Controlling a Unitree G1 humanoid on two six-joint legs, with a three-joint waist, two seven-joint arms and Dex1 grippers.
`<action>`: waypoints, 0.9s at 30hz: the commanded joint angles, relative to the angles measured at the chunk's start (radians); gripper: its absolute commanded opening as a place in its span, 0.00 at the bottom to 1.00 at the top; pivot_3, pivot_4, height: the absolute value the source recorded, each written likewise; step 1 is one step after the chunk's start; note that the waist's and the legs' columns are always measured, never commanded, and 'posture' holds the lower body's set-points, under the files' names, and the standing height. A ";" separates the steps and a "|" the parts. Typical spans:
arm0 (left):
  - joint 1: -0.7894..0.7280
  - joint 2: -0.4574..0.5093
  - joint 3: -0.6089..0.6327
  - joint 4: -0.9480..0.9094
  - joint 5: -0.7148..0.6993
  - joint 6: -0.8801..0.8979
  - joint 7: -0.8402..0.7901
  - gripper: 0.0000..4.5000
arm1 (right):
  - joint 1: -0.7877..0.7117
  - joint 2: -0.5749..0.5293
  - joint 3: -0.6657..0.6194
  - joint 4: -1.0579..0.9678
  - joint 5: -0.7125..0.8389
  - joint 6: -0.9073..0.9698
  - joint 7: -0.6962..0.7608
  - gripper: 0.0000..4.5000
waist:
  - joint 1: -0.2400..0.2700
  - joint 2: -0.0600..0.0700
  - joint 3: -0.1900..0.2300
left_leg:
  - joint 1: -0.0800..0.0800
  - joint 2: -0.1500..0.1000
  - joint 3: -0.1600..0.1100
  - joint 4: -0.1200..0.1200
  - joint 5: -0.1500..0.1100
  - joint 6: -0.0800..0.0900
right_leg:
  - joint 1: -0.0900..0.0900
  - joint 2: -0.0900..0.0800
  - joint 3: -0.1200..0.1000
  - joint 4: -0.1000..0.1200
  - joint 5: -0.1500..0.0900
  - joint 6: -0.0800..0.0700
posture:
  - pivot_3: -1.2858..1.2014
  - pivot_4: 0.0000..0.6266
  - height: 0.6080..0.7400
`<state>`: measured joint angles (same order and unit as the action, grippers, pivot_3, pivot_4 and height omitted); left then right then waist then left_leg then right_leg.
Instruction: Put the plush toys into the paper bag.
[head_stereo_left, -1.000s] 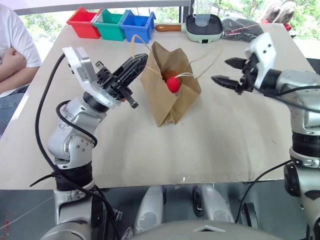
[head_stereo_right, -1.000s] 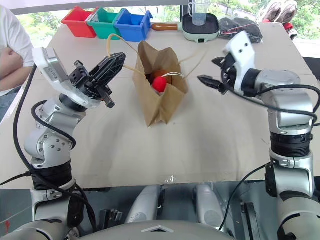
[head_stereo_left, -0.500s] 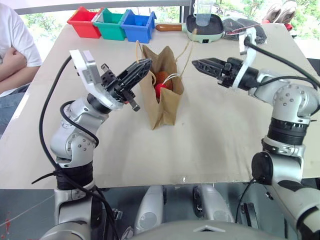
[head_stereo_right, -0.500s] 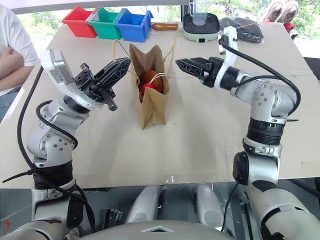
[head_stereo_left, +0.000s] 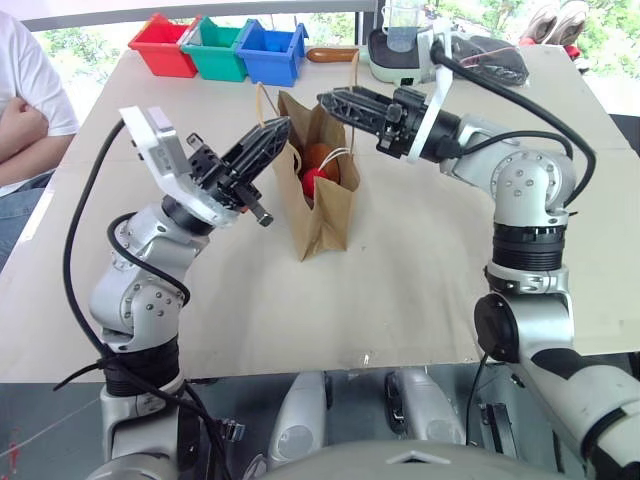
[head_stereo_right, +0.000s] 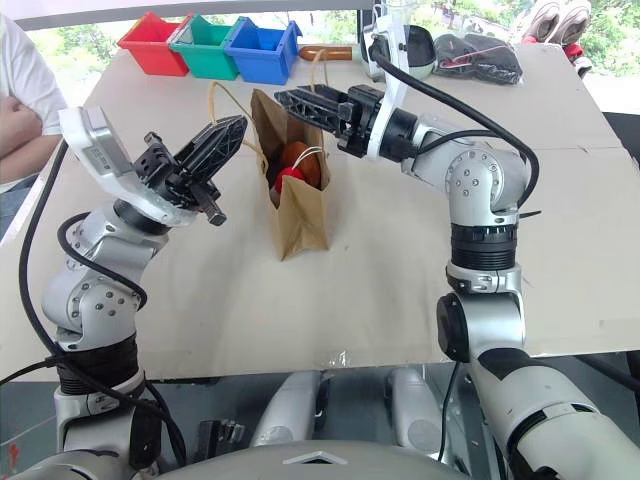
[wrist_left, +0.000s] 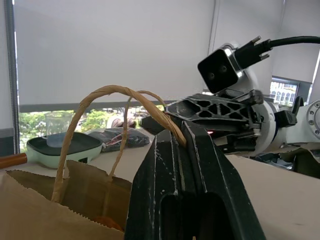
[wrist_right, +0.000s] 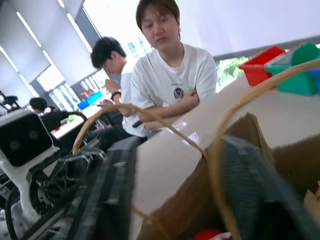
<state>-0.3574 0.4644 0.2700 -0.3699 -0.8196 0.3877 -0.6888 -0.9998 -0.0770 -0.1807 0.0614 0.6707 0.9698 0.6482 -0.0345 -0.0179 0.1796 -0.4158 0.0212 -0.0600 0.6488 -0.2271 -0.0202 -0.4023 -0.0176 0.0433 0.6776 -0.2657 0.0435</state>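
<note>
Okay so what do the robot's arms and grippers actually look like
Both arms are built from rounded silver-grey metal segments with black joint rings. A thick black cable loops along each one. The left gripper and right gripper each have two black fingers with a cut-out lattice pattern. Each wrist carries a white camera block with a cable plugged into it.

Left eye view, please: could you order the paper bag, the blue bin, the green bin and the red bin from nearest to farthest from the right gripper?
Measured from the right gripper:
1. Paper bag, directly beneath its tips, mid-table.
2. Blue bin, at the far edge, rightmost of the three bins.
3. Green bin, middle of the row.
4. Red bin, at the left end.
</note>
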 joint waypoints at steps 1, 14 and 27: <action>-0.015 0.004 0.048 -0.039 -0.038 -0.019 0.021 0.00 | -0.056 -0.004 -0.062 -0.068 0.100 -0.048 0.012 0.05 | 0.000 0.000 0.000 | 0.000 0.000 0.000 0.000 0.000 0.000 | 0.000 0.000 0.000 0.000 0.000 0.000 | 0.52 0.24 1.00; -0.076 -0.026 0.100 0.115 -0.089 -0.009 0.100 0.00 | -0.010 -0.122 -0.107 -0.298 0.321 0.023 -0.131 0.01 | 0.000 0.000 0.000 | 0.000 0.000 0.000 -0.001 0.000 0.000 | -0.001 0.000 0.000 0.000 0.000 0.000 | 0.52 0.24 1.00; -0.079 0.057 -0.008 0.200 -0.050 0.037 -0.172 0.00 | 0.355 -0.202 -0.089 -0.563 0.454 0.051 -0.340 0.18 | -0.007 0.000 0.000 | 0.000 0.000 0.002 -0.002 0.000 0.000 | -0.001 0.001 0.002 0.000 0.000 0.000 | 0.52 0.24 1.00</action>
<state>-0.4323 0.4975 0.2442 -0.1410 -0.8018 0.4033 -0.7840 -0.6382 -0.2632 -0.2300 -0.4324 1.0352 1.0228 0.3201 -0.0420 -0.0176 0.1797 -0.4161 0.0214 -0.0588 0.6471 -0.2272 -0.0200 -0.4039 -0.0168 0.0451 0.6777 -0.2660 0.0436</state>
